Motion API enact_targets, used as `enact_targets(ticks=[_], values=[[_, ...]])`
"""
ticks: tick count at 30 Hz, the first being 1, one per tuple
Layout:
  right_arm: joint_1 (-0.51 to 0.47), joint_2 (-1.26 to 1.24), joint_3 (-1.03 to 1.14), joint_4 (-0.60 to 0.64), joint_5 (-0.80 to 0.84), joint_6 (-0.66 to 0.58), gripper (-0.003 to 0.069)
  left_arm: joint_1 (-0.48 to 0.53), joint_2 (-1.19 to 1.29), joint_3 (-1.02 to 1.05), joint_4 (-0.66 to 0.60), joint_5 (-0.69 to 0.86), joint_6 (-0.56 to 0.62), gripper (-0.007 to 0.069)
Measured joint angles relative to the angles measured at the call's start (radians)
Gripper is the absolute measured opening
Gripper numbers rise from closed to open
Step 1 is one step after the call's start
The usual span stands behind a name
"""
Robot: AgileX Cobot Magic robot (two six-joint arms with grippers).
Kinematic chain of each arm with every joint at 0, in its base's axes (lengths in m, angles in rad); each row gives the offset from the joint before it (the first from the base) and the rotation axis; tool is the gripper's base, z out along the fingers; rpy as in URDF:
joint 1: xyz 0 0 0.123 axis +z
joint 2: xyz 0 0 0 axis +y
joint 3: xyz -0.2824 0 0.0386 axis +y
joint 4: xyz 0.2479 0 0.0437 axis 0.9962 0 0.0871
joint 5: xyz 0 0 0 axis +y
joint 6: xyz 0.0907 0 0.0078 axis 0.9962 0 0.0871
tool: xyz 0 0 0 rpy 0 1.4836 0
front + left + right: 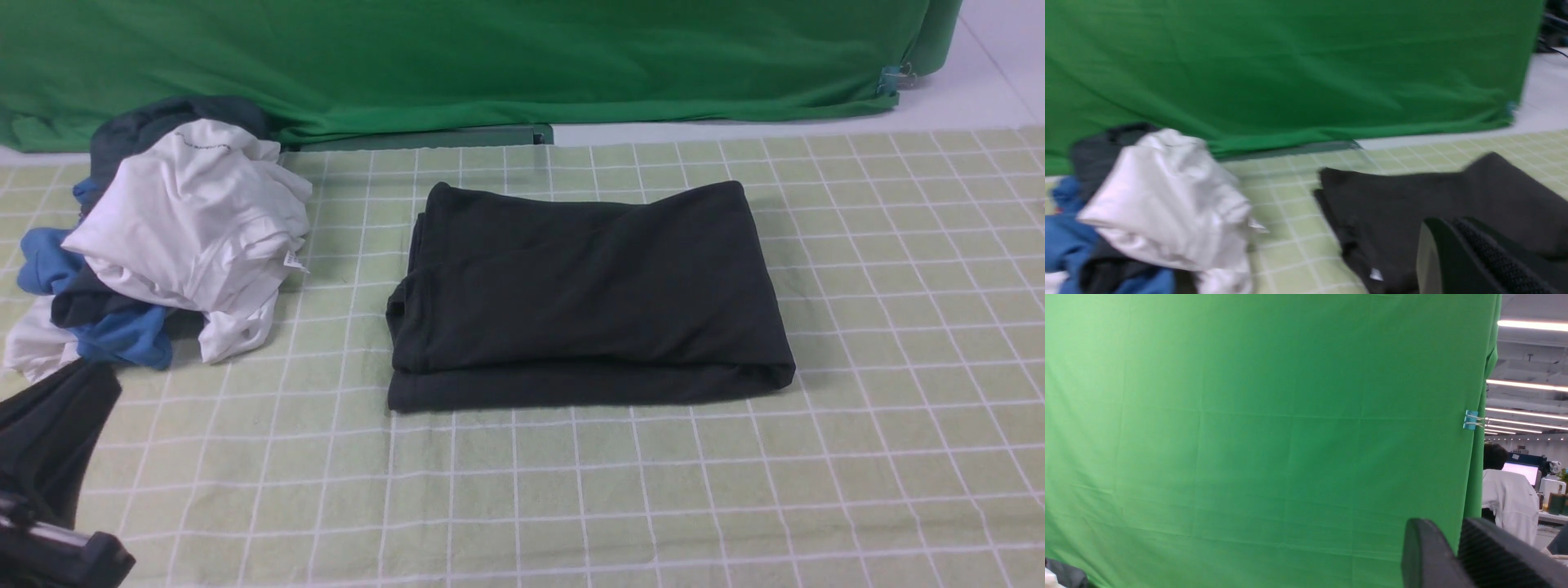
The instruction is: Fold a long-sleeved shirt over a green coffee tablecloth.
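Our left gripper is showing only as dark fingers at the edge of its wrist view, lying close together with nothing between them as far as we can make out; in the front view we are seeing only a black part of the left arm at the near left corner. Our right gripper is pointing at the plain green backdrop, its two dark fingers sitting nearly touching, empty. We are finding the long-sleeved shirt lying folded into a flat black rectangle on the green coffee tablecloth, roughly at its middle. No lettering is reading on the shirt; a small white tag is peeking out, too blurred to read. Left of the shirt, apart from it, a pile of white and blue garments is sitting.
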Motion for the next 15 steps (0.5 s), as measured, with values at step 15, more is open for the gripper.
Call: enact_targets(ticks=[15], values=[[0.0, 0.0, 0.0, 0.0, 0.004, 0.0, 0.0175, 0.194, -0.239, 0.167, 0.024, 0.171, 0.05, 0.0013]])
